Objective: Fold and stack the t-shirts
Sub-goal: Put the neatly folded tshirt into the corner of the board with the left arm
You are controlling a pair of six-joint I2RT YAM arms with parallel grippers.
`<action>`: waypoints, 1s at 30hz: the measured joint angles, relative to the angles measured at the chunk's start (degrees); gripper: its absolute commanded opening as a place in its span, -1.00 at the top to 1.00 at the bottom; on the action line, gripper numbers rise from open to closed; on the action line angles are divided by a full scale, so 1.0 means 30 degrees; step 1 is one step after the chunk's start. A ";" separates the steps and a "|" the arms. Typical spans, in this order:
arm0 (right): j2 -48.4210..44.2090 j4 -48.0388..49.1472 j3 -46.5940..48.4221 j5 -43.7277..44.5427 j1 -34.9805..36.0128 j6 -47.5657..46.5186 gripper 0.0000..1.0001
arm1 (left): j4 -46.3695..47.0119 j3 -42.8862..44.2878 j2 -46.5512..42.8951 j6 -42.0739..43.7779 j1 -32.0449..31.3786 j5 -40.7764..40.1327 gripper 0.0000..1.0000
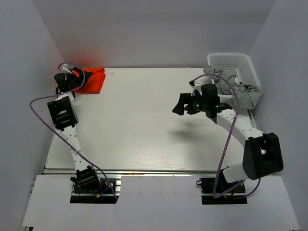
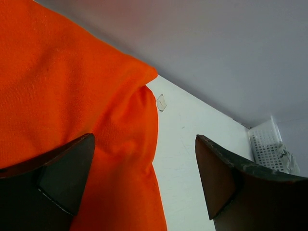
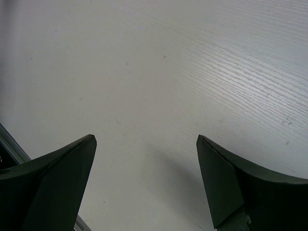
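Grey t-shirts (image 1: 239,91) are spilled from the lattice basket (image 1: 233,61) at far-R corner; orange-red t-shirt (image 1: 91,80) is laid folded at far-L corner.
L hand (image 2: 144,178) is held wide open over the shirt's folded edge, nothing gripped; fold detail is shown by L wrist cam. R hand (image 3: 147,178) is spread open above bare counter (image 1: 139,125), mid-R. Broad bare counter is left betw. the arms.
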 measured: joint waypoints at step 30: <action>-0.3563 0.0918 -0.2382 0.0109 0.0000 0.0612 -0.81 | -0.5843 -0.1960 -1.1264 0.3483 -0.0590 -0.1668 -0.99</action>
